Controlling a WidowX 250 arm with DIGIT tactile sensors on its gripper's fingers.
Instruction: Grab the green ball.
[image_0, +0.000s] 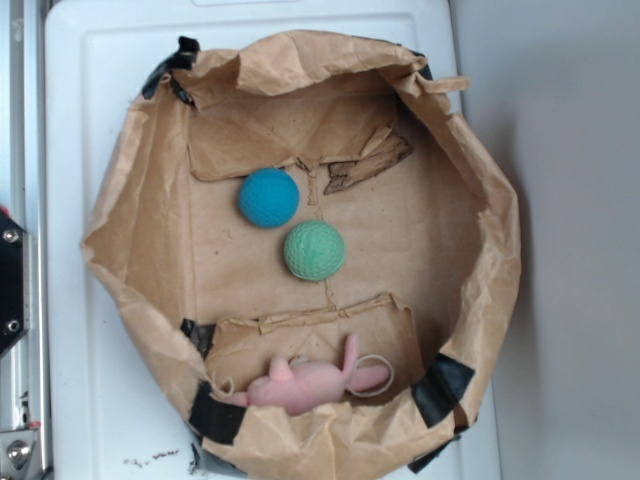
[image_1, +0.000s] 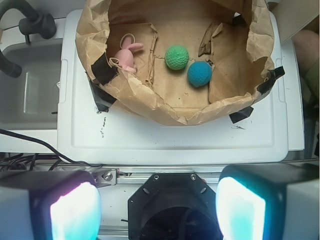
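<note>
Near the middle of the crumpled brown paper bag (image_0: 140, 180), the knitted mint-green ball (image_0: 314, 250) lies just beside a teal-blue ball (image_0: 268, 197). At the wrist view's bottom edge, the pincer (image_1: 157, 210) gapes wide, well apart. Approach pending: advance, descend over green.

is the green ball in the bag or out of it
In. The green ball lies on the floor of the open paper bag, beside the blue ball.

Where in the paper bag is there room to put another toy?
Bare floor lies on the paper bag's side right of the green ball, and along the wall left of the blue ball. The middle is crowded by both balls; the near end holds the pink plush.
</note>
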